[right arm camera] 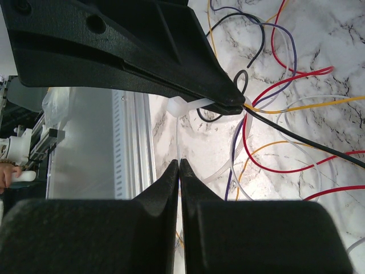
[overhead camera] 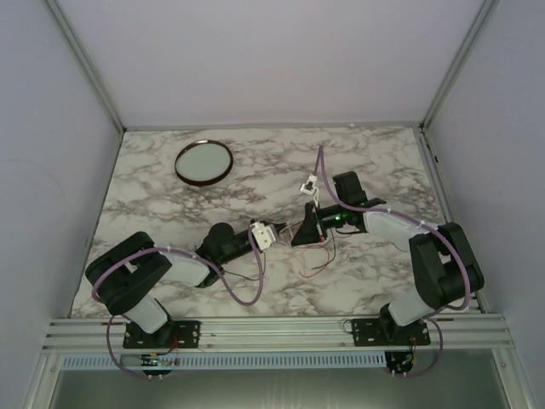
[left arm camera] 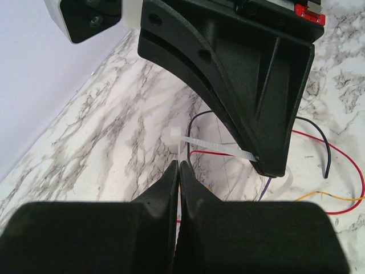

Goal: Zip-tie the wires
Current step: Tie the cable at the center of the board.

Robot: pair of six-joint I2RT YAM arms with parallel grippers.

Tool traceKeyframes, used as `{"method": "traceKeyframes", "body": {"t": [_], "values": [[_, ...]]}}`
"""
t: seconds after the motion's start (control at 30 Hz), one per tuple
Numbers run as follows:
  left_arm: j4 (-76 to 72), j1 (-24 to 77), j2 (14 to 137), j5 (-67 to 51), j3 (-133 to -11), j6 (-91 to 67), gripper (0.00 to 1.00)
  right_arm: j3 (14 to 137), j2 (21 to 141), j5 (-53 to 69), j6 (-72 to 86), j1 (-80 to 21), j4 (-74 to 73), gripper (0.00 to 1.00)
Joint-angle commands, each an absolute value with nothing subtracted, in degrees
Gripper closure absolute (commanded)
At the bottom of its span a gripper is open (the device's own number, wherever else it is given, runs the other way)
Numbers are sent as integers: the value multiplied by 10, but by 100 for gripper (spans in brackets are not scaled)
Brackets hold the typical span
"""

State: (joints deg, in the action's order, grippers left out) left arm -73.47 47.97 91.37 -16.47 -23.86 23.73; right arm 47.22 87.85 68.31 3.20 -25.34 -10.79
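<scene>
Far back on the left, the round dish shows me only its pale floor. Around it the marble table has pale walls on three sides and a metal rail along my near edge. Mid-table, the wires are bunched at the gripper tips, their ends trailing. My left gripper and right gripper are each pinched tight on the white zip tie, tips nearly meeting. Bare marble stretches beyond them toward the far edge.
</scene>
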Motion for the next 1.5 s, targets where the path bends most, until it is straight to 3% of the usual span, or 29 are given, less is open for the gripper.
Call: {"method": "traceKeyframes", "body": {"t": [0.0,1.47], "values": [[-772,484,918,-183,-233,241,100,497,871,697,19,-247,-100,100],[-740,502,916,-157,-234,292,100,516,898,718,100,-241,-103,100]]}}
